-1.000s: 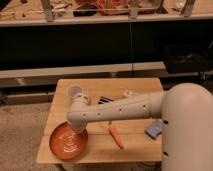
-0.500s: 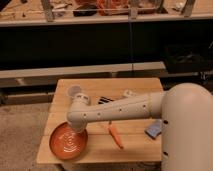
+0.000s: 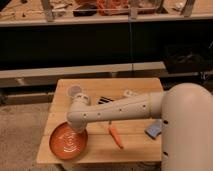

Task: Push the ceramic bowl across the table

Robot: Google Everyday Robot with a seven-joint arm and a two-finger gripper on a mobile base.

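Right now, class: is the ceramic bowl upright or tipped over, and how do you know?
Upright. The ceramic bowl sits at the table's front-left corner, its swirled inside facing up. The claw is hidden behind the arm's wrist, over the bowl's rim.

The arm's wrist hides the gripper (image 3: pixel 75 127) above the ceramic bowl (image 3: pixel 67 142); the blue object (image 3: pixel 154 129) is partly covered.

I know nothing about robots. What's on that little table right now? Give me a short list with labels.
table: light wood plank top
ceramic bowl: orange-red, at the near-left corner, partly over the edge
gripper: at the arm's end above the bowl's far rim, shut
cup: small, translucent white, far left
carrot-like orange item: middle of the table
blue item: right side, beside the robot's body
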